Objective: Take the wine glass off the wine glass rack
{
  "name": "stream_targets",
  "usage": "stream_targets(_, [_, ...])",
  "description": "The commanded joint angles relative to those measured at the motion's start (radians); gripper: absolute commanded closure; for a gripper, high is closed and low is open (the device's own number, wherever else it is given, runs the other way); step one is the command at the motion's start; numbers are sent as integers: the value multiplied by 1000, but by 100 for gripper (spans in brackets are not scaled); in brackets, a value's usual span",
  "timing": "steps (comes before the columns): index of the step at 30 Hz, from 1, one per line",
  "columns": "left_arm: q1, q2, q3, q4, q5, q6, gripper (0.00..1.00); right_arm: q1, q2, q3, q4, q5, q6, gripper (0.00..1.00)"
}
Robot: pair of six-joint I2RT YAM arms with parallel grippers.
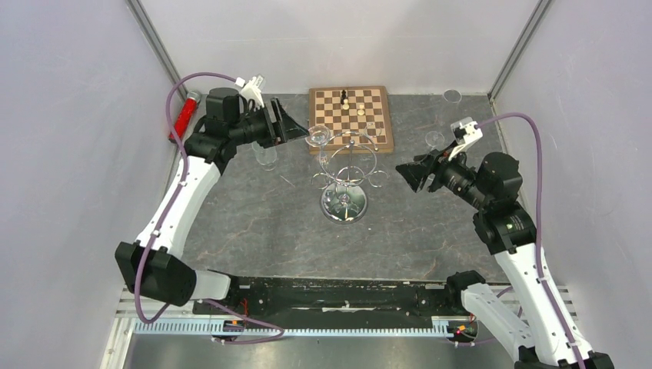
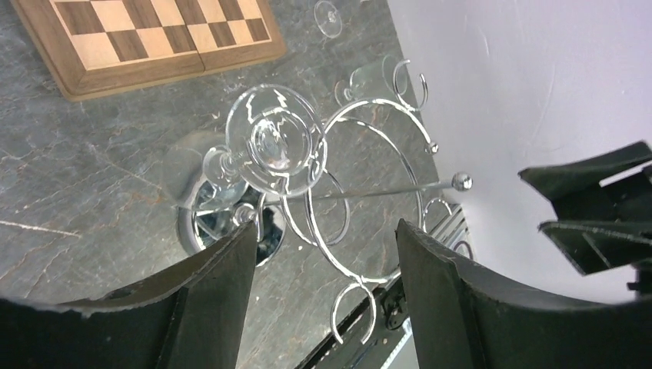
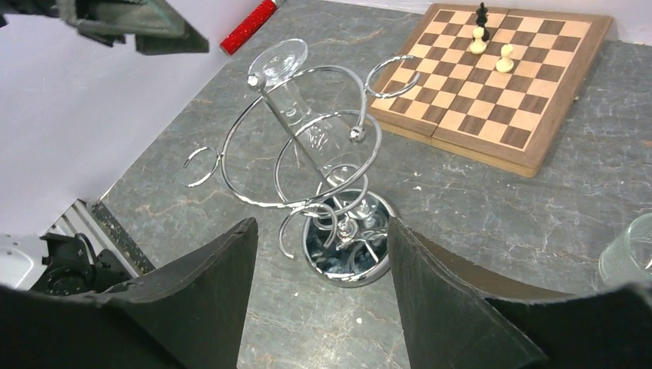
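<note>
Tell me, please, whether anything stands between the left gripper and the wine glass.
Nothing visible does: the left gripper faces the foot of the wine glass; the wine glass rack wires lie beside and behind it.

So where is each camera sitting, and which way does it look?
Top external: above and behind the arms, looking down at the table; both arms, left gripper and right gripper show.
Left wrist: on the left arm, facing the wine glass on the wine glass rack; its own open fingers show.
Right wrist: on the right arm, facing the rack and chessboard; its own fingers show.
Shared: both wrist views see the rack, from opposite sides.
</note>
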Motion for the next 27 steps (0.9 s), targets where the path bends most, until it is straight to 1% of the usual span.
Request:
stream_targets(1, [37,44,-17,157,102,-99,28,7,-45,-24,55,-39,9,35])
stream_targets(4, [66,77,-44,231,140,-153,29,9,-63,-30,55,-41,-1,36])
stream_targets(12, [106,174,-74,331,201,-218,31,10,-79,-50,75,-56,-4,37])
stream_targets(19, [106,244,-108,386,241,-247,32,16,-79,-47,84,-67,-13,40])
stream_targets(27, [106,280,-148,481,282,-306,35,25,-78,-51,84,-67,-27,42])
